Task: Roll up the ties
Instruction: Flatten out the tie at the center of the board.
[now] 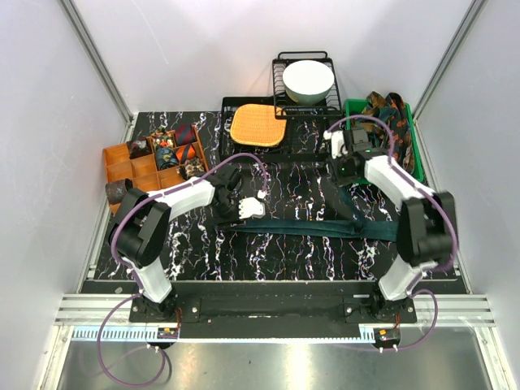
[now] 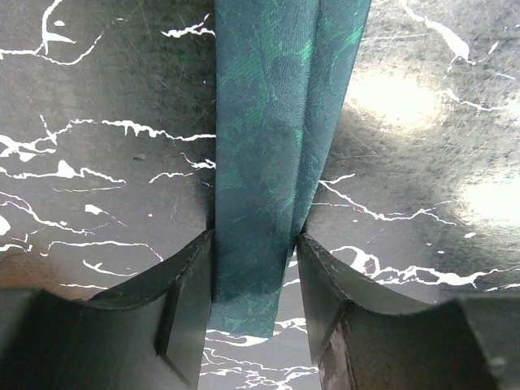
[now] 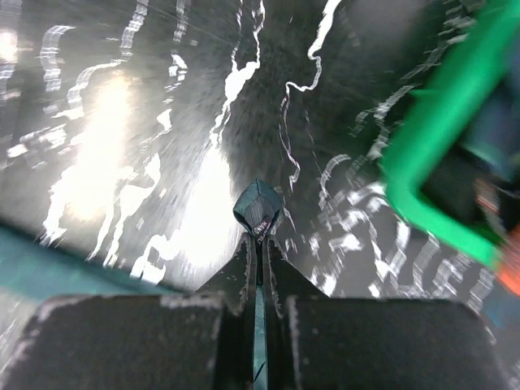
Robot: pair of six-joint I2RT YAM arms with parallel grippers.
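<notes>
A faintly patterned dark teal tie (image 1: 309, 228) lies stretched left to right across the black marbled table (image 1: 268, 260). My left gripper (image 1: 245, 211) is open and low over its left end. In the left wrist view the narrow tie end (image 2: 260, 162) lies flat between the two fingers of that gripper (image 2: 256, 268). My right gripper (image 1: 344, 174) is raised at the right rear. In the right wrist view this gripper (image 3: 260, 242) is shut on a folded teal tie end (image 3: 258, 207) with a label showing. Rolled ties (image 1: 166, 150) fill an orange organizer. Patterned ties (image 1: 388, 108) lie in a green bin.
The orange organizer (image 1: 122, 169) stands at the left rear, with a dark coil (image 1: 116, 192) beside it. An orange woven mat (image 1: 258, 124) lies on a black tray. A white bowl (image 1: 307, 80) sits in a wire rack. The green bin (image 1: 413, 138) also shows in the right wrist view (image 3: 422, 162).
</notes>
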